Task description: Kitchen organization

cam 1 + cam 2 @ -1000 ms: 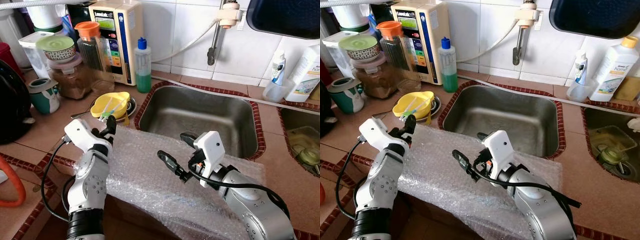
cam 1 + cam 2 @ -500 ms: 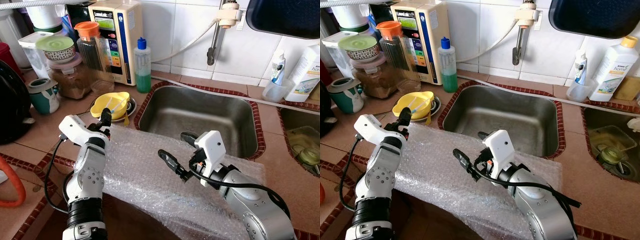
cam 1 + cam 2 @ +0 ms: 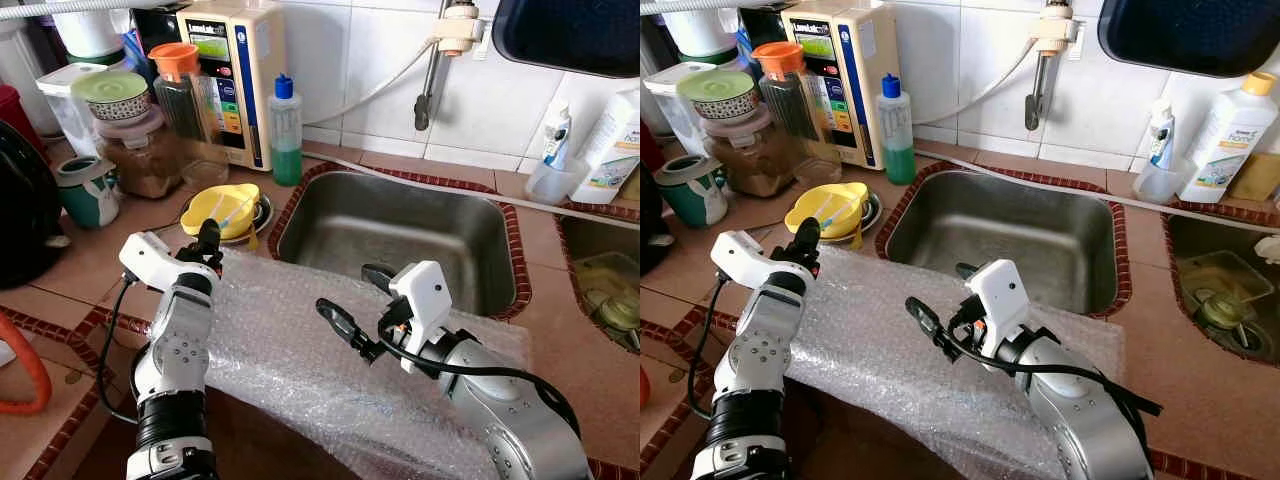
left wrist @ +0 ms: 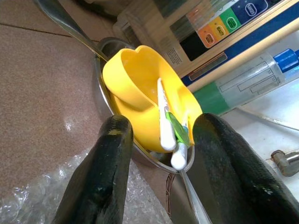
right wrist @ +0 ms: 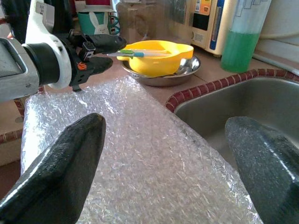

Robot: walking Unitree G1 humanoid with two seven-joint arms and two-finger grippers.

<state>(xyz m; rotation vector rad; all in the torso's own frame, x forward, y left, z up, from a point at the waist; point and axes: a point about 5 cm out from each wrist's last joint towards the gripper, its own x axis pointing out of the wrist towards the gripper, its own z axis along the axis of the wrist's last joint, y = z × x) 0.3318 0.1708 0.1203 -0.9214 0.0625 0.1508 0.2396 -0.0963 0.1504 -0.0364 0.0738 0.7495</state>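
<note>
Reaching toward the yellow bowl [image 3: 222, 208], the left gripper [image 3: 208, 240] was seen at the far left corner of the bubble wrap [image 3: 330, 370], its black fingers [image 4: 105, 172] spread apart with nothing held between them. In the left wrist view the bowl was framed in the gap between the two fingers, near their tips (whether they touched it could not be told). The bowl was nested in a metal dish [image 4: 100, 100] on the tiled counter [image 3: 100, 260], just left of the sink [image 3: 400, 235], and a white-and-green utensil [image 4: 166, 123] was laid inside it, slanting over the rim. A metal spoon handle [image 4: 65, 25] was seen running over the dish edge.

The right gripper [image 3: 350, 300] was held above the middle of the wrap, near the sink's front rim, its fingers [image 5: 60, 172] spread wide and empty. The wrap was draped over the counter's front edge, one side lying along the sink rim.

Behind the bowl, a bottle [image 3: 286, 130] of green liquid with a blue cap was stood against a beige appliance [image 3: 232, 70]. To the left, a jar [image 3: 140, 155] of brown contents was topped by a lidded bowl [image 3: 113, 95], and a green mug [image 3: 88, 190] was set beside it. Two white bottles [image 3: 615, 145] were placed at the far right by the tiled wall.
</note>
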